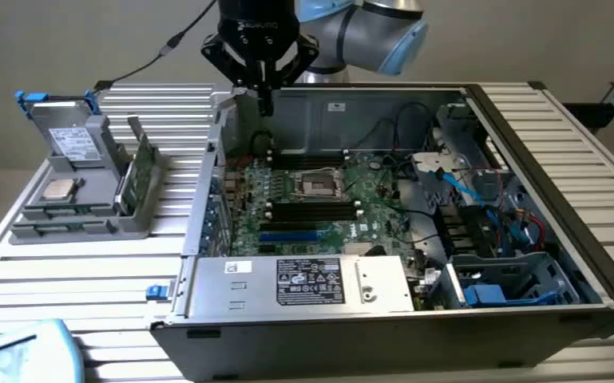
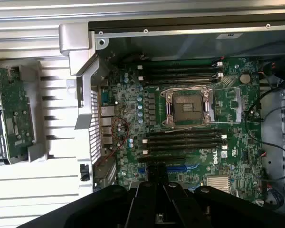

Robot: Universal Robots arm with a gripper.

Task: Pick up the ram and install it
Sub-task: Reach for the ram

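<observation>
The ram (image 1: 64,211) appears as a thin green strip lying in a front groove of the grey holder (image 1: 125,227), at the exterior view's left beside the computer case. A second similar strip (image 1: 60,229) lies in the groove in front of it. My gripper (image 1: 267,106) hangs shut over the rear left of the open case, well away from the holder, with nothing between its fingers. In the wrist view the shut gripper (image 2: 156,172) points down at the motherboard (image 2: 133,109). Its black memory slots (image 2: 185,137) flank the CPU socket (image 2: 187,107) and look unfilled.
The holder also carries a hard drive (image 1: 73,140), a silver CPU chip (image 1: 60,189) and a broader green expansion card (image 1: 136,171) standing upright. Inside the case are the power supply (image 1: 307,281), loose cables (image 1: 477,191) and a drive cage (image 1: 504,279). A blue object (image 1: 13,355) sits at the front corner.
</observation>
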